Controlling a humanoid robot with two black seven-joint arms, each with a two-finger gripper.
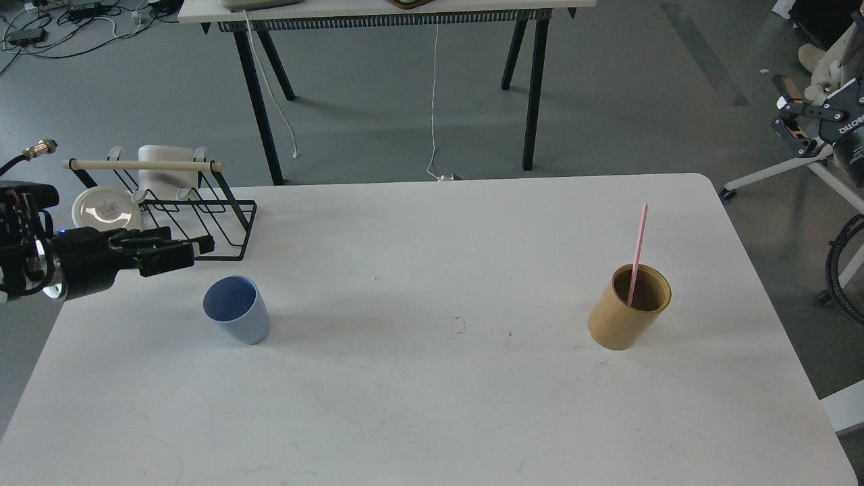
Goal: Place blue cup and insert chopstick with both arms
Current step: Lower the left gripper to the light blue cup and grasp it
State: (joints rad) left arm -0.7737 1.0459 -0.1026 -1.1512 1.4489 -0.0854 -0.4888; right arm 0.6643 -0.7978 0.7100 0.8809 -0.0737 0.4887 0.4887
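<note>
The blue cup (237,312) stands upright on the left part of the white table (432,405). The pink chopstick (638,250) stands leaning inside the tan wooden holder (624,317) on the right part of the table. My left gripper (199,248) comes in low from the left edge with its fingers pointing right. It sits just above and left of the blue cup, apart from it, open and empty. My right gripper (788,115) is at the far right edge, off the table over the floor, open and empty.
A black wire rack (202,223) with a beige wooden rod (142,165), a white dish (106,209) and a white cup (167,172) stands at the table's back left, right behind my left gripper. A second table's black legs (533,88) stand beyond.
</note>
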